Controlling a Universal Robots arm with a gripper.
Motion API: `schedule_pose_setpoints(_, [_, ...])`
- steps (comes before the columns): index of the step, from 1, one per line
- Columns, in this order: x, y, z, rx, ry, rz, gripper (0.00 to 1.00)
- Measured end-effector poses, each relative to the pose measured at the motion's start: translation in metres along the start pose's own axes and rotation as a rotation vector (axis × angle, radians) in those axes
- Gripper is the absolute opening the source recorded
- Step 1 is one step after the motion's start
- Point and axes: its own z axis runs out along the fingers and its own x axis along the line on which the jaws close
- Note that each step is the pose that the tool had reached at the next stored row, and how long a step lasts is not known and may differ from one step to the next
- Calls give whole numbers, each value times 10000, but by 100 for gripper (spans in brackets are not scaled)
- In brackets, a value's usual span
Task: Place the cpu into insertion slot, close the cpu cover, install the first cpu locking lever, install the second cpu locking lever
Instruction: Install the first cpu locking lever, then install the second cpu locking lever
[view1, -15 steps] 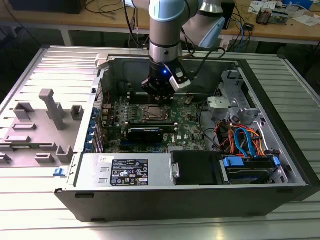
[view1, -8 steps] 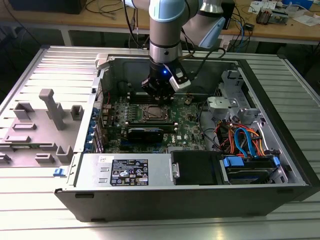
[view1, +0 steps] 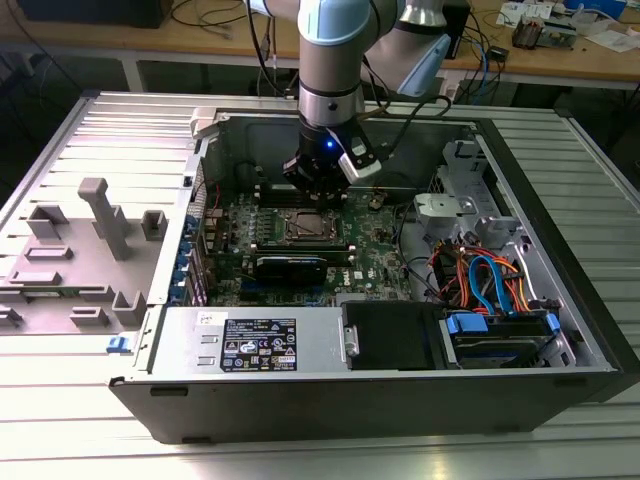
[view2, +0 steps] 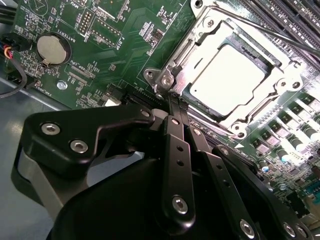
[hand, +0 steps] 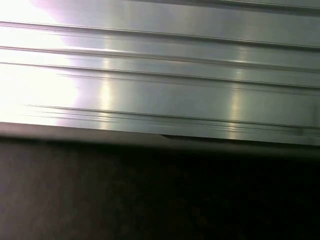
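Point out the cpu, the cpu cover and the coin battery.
cpu (view2: 227, 80), second wrist view, middle of its pale metal top.
cpu cover (view2: 187, 47), second wrist view, its silvery frame bar beside the chip.
coin battery (view2: 53, 49), second wrist view, centre of its round face.

A ribbed silvery metal surface (hand: 165, 75) spans the frame from nine o'clock to three o'clock, its long ridges running nearly level and dipping slightly toward three o'clock. A bright glare washes out the metal near ten o'clock, with fainter vertical reflections toward twelve and two o'clock. Along its edge toward six o'clock lies a thin dark lip (hand: 160, 139). Past that lip sits a dark, featureless mass (hand: 160, 195), possibly a black panel; its nature cannot be told.
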Motion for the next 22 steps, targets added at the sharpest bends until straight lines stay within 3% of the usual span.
schedule_pose_setpoints(5, [-2,1,-47,9,1,-1,11])
schedule_pose_setpoints(13, [1,-30,-48,29,4,0,11])
schedule_pose_setpoints(15, [5,-77,-50,30,4,0,11])
schedule_pose_setpoints(22, [5,-83,-50,30,4,-1,11])
